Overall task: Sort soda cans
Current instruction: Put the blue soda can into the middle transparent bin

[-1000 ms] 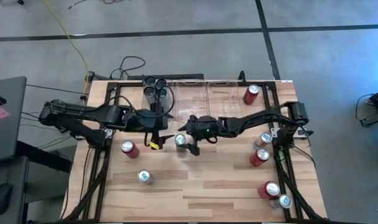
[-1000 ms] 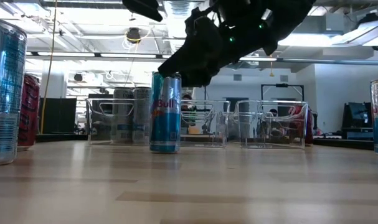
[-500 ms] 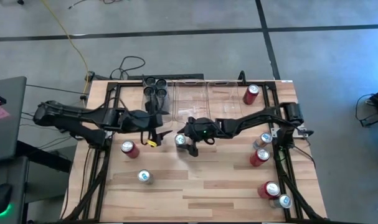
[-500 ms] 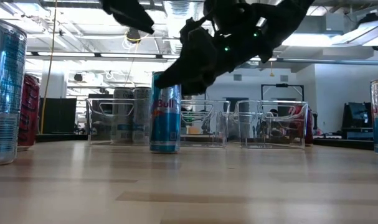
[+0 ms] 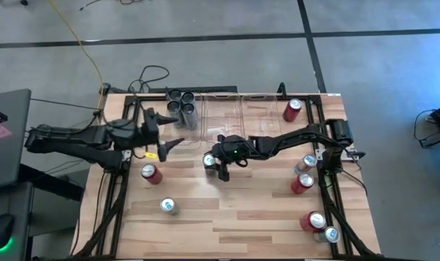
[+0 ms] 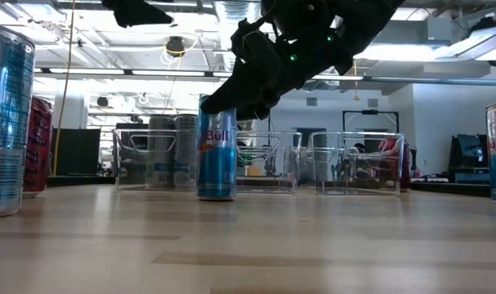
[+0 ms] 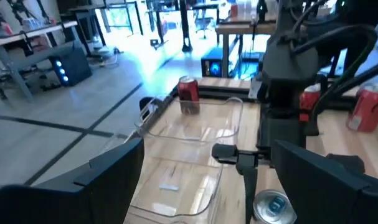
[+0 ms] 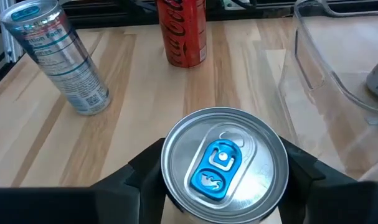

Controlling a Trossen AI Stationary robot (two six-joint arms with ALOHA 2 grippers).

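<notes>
Right pincer straddling the upright silver-blue can

Your right pincer [image 8: 223, 180] sits spread around the silver-blue can [image 5: 209, 162] at frame centre on the surface [image 5: 234, 217], its long axis vertical between the fingers; your left pincer [image 5: 169, 143], spread too, hangs farther off, upper left.

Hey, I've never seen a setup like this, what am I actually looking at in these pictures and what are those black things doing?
Two black robot arms work at a wooden table. One picture looks straight down, one looks level across the tabletop, and two come from cameras on the arms' wrists. Soda cans stand scattered about, and clear bins sit at the back; one holds dark cans. The right claw straddles a silver-blue can, fingers either side; whether it grips yet is unclear. The left claw hangs open and empty.
</notes>
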